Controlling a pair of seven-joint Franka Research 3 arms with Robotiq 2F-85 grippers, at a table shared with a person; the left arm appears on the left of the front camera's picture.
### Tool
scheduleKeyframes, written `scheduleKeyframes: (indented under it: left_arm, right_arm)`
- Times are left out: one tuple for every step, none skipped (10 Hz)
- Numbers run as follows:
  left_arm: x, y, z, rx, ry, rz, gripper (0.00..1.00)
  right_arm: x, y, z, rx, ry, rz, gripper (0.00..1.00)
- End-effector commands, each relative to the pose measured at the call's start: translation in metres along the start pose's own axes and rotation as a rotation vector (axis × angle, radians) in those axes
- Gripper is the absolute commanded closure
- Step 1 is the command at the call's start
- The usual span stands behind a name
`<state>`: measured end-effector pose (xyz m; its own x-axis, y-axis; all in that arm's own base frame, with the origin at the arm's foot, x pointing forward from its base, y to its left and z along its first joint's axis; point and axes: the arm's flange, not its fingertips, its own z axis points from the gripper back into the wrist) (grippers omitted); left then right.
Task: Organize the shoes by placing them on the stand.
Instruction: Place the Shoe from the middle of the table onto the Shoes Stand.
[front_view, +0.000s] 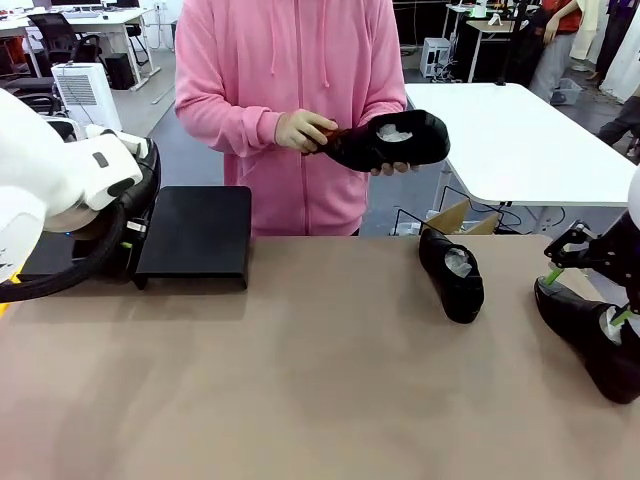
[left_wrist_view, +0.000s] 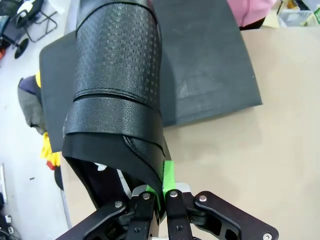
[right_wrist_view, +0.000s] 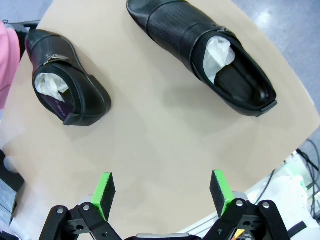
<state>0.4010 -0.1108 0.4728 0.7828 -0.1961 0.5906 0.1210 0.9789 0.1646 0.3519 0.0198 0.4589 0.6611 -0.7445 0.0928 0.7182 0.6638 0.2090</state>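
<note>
Left arm (front_view: 45, 185) comes in low from the left side, wrist bent down at the left end of the stand (front_view: 195, 235). Left gripper (left_wrist_view: 161, 197) has its fingers together, clamped on the thin rear rim of the held shoe (left_wrist_view: 117, 75), with one green pad flat on the outside of the leather. The held shoe runs away from the wrist, textured upper facing the camera and toe out over the stand top. Can't tell whether its sole touches the stand or sits just above it. Right gripper (front_view: 586, 297) is at the far right of the table (front_view: 300, 390), pointing down and tilted. Its fingers are spread wide with nothing between them. From the front it hangs just over the toe and opening of the near-right shoe (front_view: 590, 350). In the right wrist view the pads (right_wrist_view: 105, 192) sit over bare tabletop, clear of both shoes there, so no contact. The near-right shoe lies on its sole at the table's right edge, white stuffing in the opening. The middle shoe (front_view: 452, 272) also lies on the table, right of centre, toe toward the person, near the near-right shoe but apart from it and well apart from the stand. The fourth shoe (front_view: 395, 140) is off the table, held in the air by the person (front_view: 290, 60) at the far side. One hand (front_view: 303, 130) is at its end, the other cupped under it.
</note>
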Motion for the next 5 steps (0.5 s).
scheduleKeyframes:
  left_arm:
    - [-0.003, 0.005, 0.010, 0.025, -0.003, -0.014, 1.00]
    - [-0.003, 0.005, 0.010, 0.025, -0.003, -0.014, 1.00]
    - [-0.001, 0.001, 0.001, 0.006, 0.007, 0.000, 1.00]
    - [0.010, -0.001, -0.010, -0.014, 0.040, -0.023, 1.00]
    - [0.021, -0.002, -0.022, 0.019, 0.035, -0.066, 1.00]
  right_arm:
    - [-0.001, 0.000, 0.000, -0.002, -0.007, 0.001, 0.00]
    - [-0.001, 0.000, 0.000, -0.002, -0.007, 0.001, 0.00]
    - [-0.001, 0.000, 0.000, -0.002, -0.007, 0.001, 0.00]
    - [-0.001, 0.000, 0.000, -0.002, -0.007, 0.001, 0.00]
    - [-0.001, 0.000, 0.000, -0.002, -0.007, 0.001, 0.00]
